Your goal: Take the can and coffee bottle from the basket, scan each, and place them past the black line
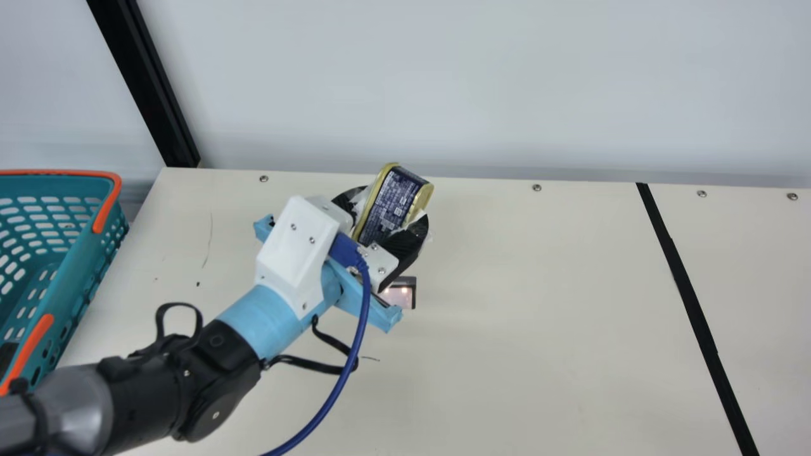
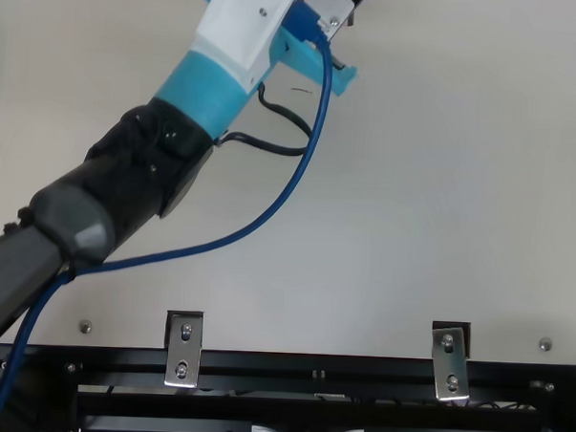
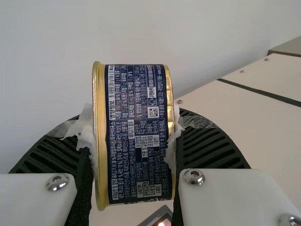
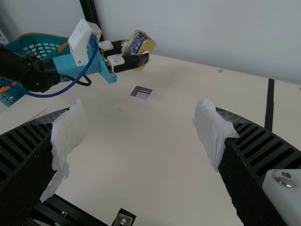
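My left gripper (image 1: 385, 223) is shut on the can (image 1: 391, 204), holding it above the table just behind the scanner window (image 1: 402, 293). In the left wrist view the can (image 3: 137, 134), dark blue with gold rims, sits squeezed between the padded fingers of my left gripper (image 3: 134, 146). The right wrist view has my right gripper (image 4: 141, 136) open, with nothing between its fingers; beyond it the can (image 4: 138, 44) hangs over the table. The basket (image 1: 60, 253) stands at the far left, its visible inside showing no bottle. The black line (image 1: 697, 310) crosses the table at right.
A white wall (image 1: 443, 82) rises behind the table's back edge, with a black post (image 1: 142, 82) at back left. A blue cable loops down from the left arm. Metal brackets (image 2: 184, 349) stand along the table's front edge.
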`<act>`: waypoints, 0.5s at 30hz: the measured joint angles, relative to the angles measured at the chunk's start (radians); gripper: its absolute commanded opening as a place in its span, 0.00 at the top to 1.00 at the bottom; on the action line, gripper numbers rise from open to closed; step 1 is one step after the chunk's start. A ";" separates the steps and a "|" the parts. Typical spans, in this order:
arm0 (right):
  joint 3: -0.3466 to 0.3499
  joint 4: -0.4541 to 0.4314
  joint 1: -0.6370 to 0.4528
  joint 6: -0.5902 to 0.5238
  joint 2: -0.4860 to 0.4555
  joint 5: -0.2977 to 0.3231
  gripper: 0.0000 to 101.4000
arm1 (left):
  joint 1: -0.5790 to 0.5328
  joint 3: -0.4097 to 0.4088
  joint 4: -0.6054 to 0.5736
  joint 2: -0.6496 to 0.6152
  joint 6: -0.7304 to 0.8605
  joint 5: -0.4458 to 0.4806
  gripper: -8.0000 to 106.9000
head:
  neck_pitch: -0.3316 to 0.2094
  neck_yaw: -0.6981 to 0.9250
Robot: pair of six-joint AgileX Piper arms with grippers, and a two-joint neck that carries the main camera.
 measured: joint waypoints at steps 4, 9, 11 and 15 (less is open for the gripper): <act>0.000 0.000 0.000 0.000 0.000 0.000 0.00 | 0.008 -0.032 0.028 0.031 -0.026 0.006 0.84 | 0.000 0.000; 0.000 0.000 0.000 0.000 0.000 0.000 0.00 | 0.015 -0.062 0.049 0.070 -0.045 -0.006 0.84 | 0.000 0.000; 0.000 0.000 0.000 0.000 0.000 0.000 0.00 | 0.018 -0.072 0.049 0.083 -0.047 -0.014 0.84 | 0.000 0.000; 0.000 0.000 0.000 0.000 0.000 0.000 0.00 | 0.020 -0.084 0.042 0.113 -0.050 -0.036 0.84 | 0.000 0.000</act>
